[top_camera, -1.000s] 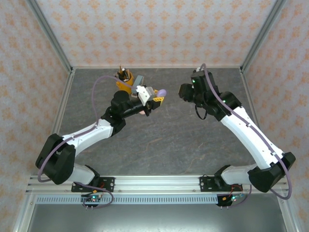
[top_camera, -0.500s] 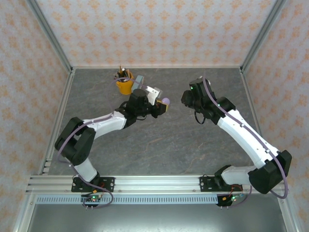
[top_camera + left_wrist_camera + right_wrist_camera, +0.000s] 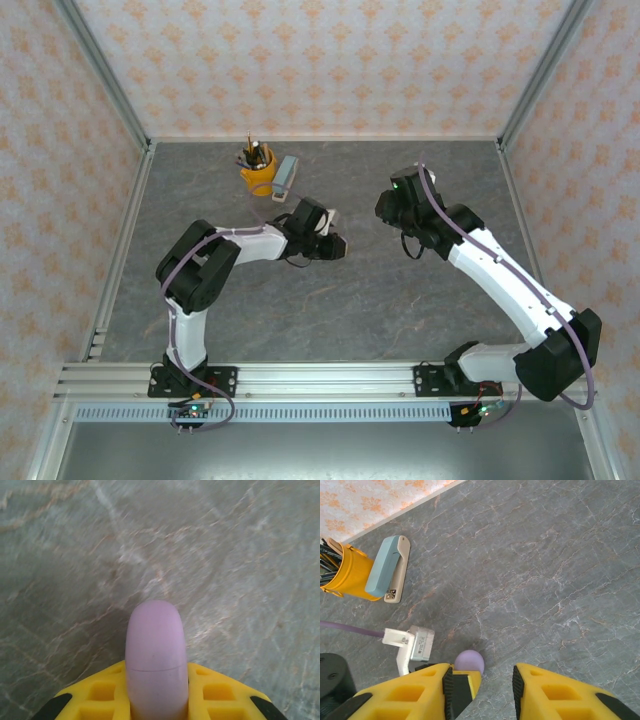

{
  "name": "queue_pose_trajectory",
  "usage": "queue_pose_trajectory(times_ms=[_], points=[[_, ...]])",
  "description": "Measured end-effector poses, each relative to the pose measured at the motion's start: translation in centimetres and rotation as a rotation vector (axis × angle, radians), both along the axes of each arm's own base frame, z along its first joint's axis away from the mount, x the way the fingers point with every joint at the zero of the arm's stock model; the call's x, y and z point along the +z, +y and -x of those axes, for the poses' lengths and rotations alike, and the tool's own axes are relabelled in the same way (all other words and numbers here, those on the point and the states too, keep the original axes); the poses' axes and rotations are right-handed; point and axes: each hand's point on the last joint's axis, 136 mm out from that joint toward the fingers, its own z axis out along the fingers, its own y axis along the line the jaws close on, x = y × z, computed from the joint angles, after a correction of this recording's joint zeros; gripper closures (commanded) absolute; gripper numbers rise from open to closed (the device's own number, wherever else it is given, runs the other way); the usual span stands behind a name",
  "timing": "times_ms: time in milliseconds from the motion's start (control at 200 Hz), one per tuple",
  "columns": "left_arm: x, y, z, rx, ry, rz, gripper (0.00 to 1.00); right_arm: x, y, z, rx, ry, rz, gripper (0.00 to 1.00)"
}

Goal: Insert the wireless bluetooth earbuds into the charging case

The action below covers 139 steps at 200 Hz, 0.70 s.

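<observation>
Grey, stone-veined worktop (image 3: 400, 310) covers the floor of the booth, with orange-patterned paper on the walls (image 3: 300, 60) around it. Far back on the left stands a yellow cup (image 3: 258, 180) stuffed with pencils (image 3: 256, 153). A pale blue stapler (image 3: 287, 171) lies just beside it on the right.

Nearer and a little to the right, the left arm (image 3: 200, 265) is folded sharply back on itself, its wrist reaching toward the middle of the worktop. The left fingers (image 3: 102, 696), yellow, are clenched on a lilac case (image 3: 156, 650). It is a smooth, rounded pod with a thin seam running across it, and its domed end sticks out beyond the fingertips toward the worktop. From the wrist view it looks to be low over the stone, though I cannot tell whether it touches.

From the other arm's camera, the case pokes out beside a small white-and-grey camera box (image 3: 415, 645) on the left wrist. A purple cable (image 3: 350, 628) trails off to the left of it.

On the right, the right arm (image 3: 500, 275) stretches up from its base toward the middle, its wrist turned toward the left arm. The right fingers (image 3: 555, 695) stand apart, released, with bare worktop showing between them and nothing in their grasp. They hover near the case but clear of it.
</observation>
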Motion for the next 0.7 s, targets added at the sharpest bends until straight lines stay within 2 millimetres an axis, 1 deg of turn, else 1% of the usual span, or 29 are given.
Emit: queue_pose_trajectory(times_ms=[30, 85, 250, 275, 365, 410, 420, 430, 440, 460, 470, 490, 525, 535, 621, 696], points=[[-0.2, 0.0, 0.1, 0.001, 0.01, -0.002, 0.96, 0.0, 0.0, 0.0, 0.0, 0.0, 0.0, 0.6], [-0.1, 0.0, 0.0, 0.007, 0.017, -0.007, 0.86, 0.1, 0.0, 0.0, 0.0, -0.003, -0.002, 0.58], [0.1, 0.3, 0.0, 0.018, 0.038, -0.033, 0.64, 0.1, 0.1, -0.1, -0.003, -0.005, -0.007, 0.52], [0.1, 0.4, 0.0, 0.019, 0.039, -0.039, 0.53, 0.1, 0.1, -0.1, -0.004, -0.005, -0.008, 0.51], [-0.2, 0.7, 0.1, 0.022, 0.051, -0.062, 0.35, 0.4, 0.0, 0.0, -0.004, -0.012, -0.014, 0.46], [0.1, 0.6, 0.0, 0.022, 0.049, -0.062, 0.18, 0.7, -0.1, 0.1, -0.003, -0.019, -0.015, 0.42], [0.2, 0.6, 0.0, 0.027, 0.052, -0.059, 0.12, 0.8, -0.1, 0.2, -0.003, -0.021, -0.016, 0.4], [0.3, 0.5, 0.0, 0.021, 0.046, -0.06, 0.04, 0.8, -0.1, 0.2, -0.004, -0.022, -0.018, 0.38], [0.4, 0.5, 0.0, 0.017, 0.043, -0.061, 0.01, 0.9, -0.1, 0.2, -0.003, -0.024, -0.019, 0.35], [0.5, 0.4, 0.0, 0.02, 0.044, -0.061, 0.0, 1.1, -0.2, 0.3, -0.002, -0.028, -0.019, 0.28], [0.6, 0.4, 0.0, 0.017, 0.039, -0.064, 0.0, 1.1, -0.2, 0.3, -0.004, -0.029, -0.022, 0.27], [0.8, 0.4, 0.0, 0.02, 0.038, -0.067, 0.0, 1.3, -0.3, 0.4, 0.001, -0.035, -0.017, 0.2], [1.1, 0.6, 0.0, 0.021, 0.034, -0.073, 0.0, 1.6, -0.4, 0.6, 0.001, -0.041, -0.016, 0.04], [1.2, 0.7, 0.0, 0.023, 0.031, -0.079, 0.0, 1.7, -0.5, 0.6, -0.005, -0.043, -0.02, 0.01], [2.0, 2.5, -0.1, 0.058, 0.031, -0.129, 0.0, 2.3, -1.2, 0.9, -0.012, -0.062, -0.007, 0.0], [3.6, 4.7, -0.5, 0.097, 0.01, -0.165, 0.0, 3.1, -2.4, 1.0, -0.039, -0.085, 0.004, 0.0]])
